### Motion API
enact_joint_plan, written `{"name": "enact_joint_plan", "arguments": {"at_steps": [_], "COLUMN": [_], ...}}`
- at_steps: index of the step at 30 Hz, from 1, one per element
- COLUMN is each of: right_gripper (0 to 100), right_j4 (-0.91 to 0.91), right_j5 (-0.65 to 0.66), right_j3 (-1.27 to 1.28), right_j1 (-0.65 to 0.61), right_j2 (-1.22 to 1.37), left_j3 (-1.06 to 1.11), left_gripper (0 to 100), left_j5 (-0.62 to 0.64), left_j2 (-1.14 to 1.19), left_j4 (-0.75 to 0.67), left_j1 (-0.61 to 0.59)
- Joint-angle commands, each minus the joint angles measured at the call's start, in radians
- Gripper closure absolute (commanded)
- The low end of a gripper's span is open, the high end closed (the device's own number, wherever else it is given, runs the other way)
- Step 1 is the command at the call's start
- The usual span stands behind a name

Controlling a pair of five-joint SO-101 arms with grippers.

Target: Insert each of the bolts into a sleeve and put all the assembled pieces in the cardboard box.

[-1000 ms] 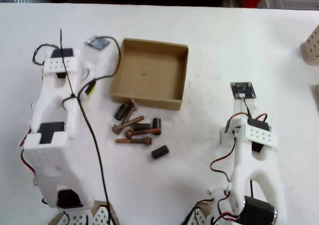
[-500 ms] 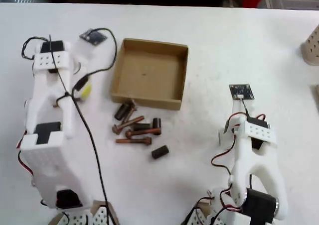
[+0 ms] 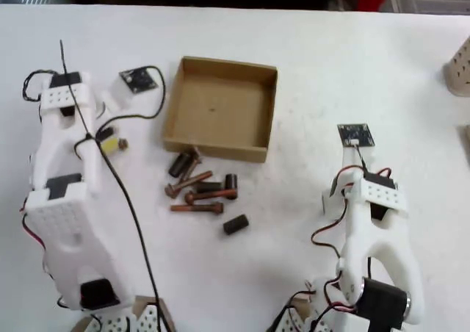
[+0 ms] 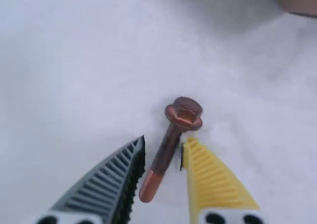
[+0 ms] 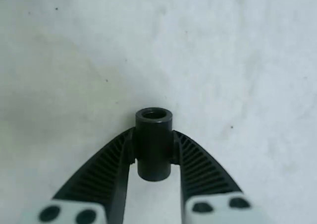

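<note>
In the left wrist view a copper bolt point(image 4: 171, 140) lies between a grey finger and a yellow finger point(image 4: 208, 179) of my left gripper point(image 4: 162, 152), which is shut on its shank. From above, that gripper point(image 3: 110, 139) sits left of the cardboard box point(image 3: 258, 70), with the bolt head point(image 3: 123, 143) sticking out toward the box. My right gripper point(image 5: 153, 137) is shut on an upright black sleeve point(image 5: 153, 144). Several loose bolts point(image 3: 197, 207) and sleeves point(image 3: 181, 163) lie in a pile just in front of the box, and one sleeve point(image 3: 235, 224) lies apart.
The right arm point(image 3: 371, 222) stands at the front right of the white table. Black cables point(image 3: 128, 200) trail over the left arm. A beige pegged object point(image 3: 459, 71) sits at the far right edge. Bare table lies between the pile and the right arm.
The left arm has swung left, away from the box, and the bolt head now shows beside its yellow finger. The right arm has barely shifted.
</note>
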Motion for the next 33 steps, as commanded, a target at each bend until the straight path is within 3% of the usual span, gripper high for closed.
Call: {"name": "enact_joint_plan", "arguments": {"at_steps": [1,4,7,11,17,22,27,33], "right_gripper": [98.1,98.1,98.1,98.1,98.1,98.1,98.1,98.1], "right_j4": [-0.012,-0.012,-0.012,-0.012,-0.013,-0.013,-0.008,-0.005], "right_j5": [0.003,0.003,0.003,0.003,0.003,0.003,0.003,-0.006], "right_j3": [-0.044,-0.044,-0.044,-0.044,-0.044,-0.044,-0.046,-0.046], "right_j1": [-0.008,-0.008,-0.008,-0.008,-0.008,-0.008,-0.010,-0.038], "right_j2": [-0.004,-0.004,-0.004,-0.004,-0.004,-0.004,-0.005,-0.005], "left_j3": [-0.092,-0.167,-0.267,-0.384,-0.554,-0.770,-0.922,-0.898], "left_gripper": [85,85,85,97,98,98,98,98], "left_j5": [-0.008,0.003,0.092,0.210,0.345,0.575,0.862,0.918], "left_j2": [0.065,0.151,0.231,0.288,0.289,0.289,0.288,0.254], "left_j4": [-0.015,-0.017,-0.018,0.005,0.226,0.413,0.443,0.445], "left_j1": [0.044,0.044,0.039,0.039,0.035,0.028,0.019,0.025]}}
